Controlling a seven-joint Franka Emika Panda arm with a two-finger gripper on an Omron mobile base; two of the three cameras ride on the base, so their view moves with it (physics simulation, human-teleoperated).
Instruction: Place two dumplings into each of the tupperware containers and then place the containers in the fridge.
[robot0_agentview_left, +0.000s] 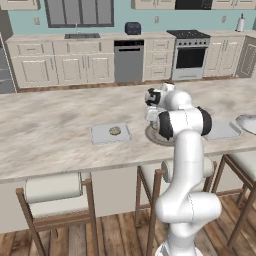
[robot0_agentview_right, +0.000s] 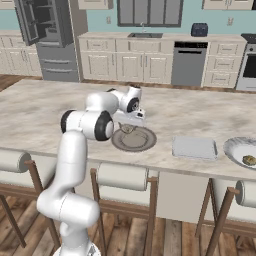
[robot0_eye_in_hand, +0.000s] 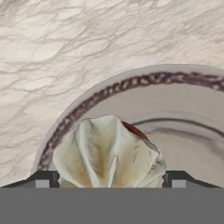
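My gripper (robot0_eye_in_hand: 109, 183) is shut on a dumpling (robot0_eye_in_hand: 108, 154), a tan crimped lump pressed between both fingertips (robot0_eye_in_hand: 42, 180). It hangs just over the near-left rim of the round brownish plate (robot0_agentview_right: 137, 142); from the right base view the gripper (robot0_agentview_right: 127, 126) sits low above that plate. One tupperware container (robot0_agentview_left: 105, 136) lies left of the plate and holds a single dumpling (robot0_agentview_left: 115, 131). A second tupperware container (robot0_agentview_right: 194, 148), with nothing in it, lies right of the plate. The fridge (robot0_agentview_right: 47, 37) stands at the far left with its door open.
A white bowl (robot0_agentview_right: 239, 148) at the counter's right end holds a small tan lump (robot0_agentview_right: 249, 160). Stools (robot0_agentview_left: 54, 192) line the counter's near edge. Dishwasher (robot0_agentview_left: 128, 61) and oven (robot0_agentview_left: 190, 56) stand along the back wall.
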